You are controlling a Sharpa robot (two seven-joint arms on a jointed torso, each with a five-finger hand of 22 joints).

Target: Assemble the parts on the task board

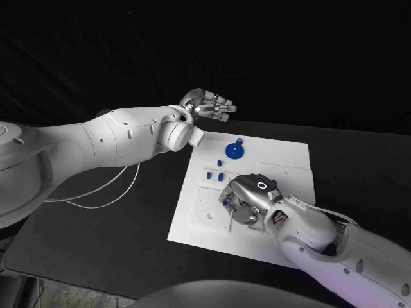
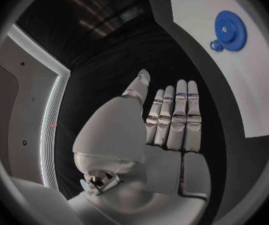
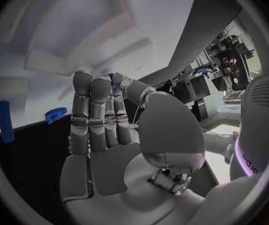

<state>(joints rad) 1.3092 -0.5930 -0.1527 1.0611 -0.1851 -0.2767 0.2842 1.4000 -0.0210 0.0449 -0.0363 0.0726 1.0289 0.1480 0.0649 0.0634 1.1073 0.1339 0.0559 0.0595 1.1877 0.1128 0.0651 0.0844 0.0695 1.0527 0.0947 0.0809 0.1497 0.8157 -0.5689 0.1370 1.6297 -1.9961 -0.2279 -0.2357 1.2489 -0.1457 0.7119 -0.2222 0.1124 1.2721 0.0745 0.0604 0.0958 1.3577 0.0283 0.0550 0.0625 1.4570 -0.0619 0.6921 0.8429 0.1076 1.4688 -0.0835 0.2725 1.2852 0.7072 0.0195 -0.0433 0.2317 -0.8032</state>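
Observation:
The white task board lies in the middle of the black table. A blue gear sits at its far end and shows again as the gear in the left wrist view. Small blue parts stand in the board's left side. My right hand is low over the board's middle, fingers pointing down. It pinches a small blue part between thumb and fingertip. My left hand is raised beyond the board's far left corner, its fingers straight and holding nothing.
A white cable loops on the table left of the board. In the right wrist view a blue peg and a blue toothed piece stand on the board beside the hand.

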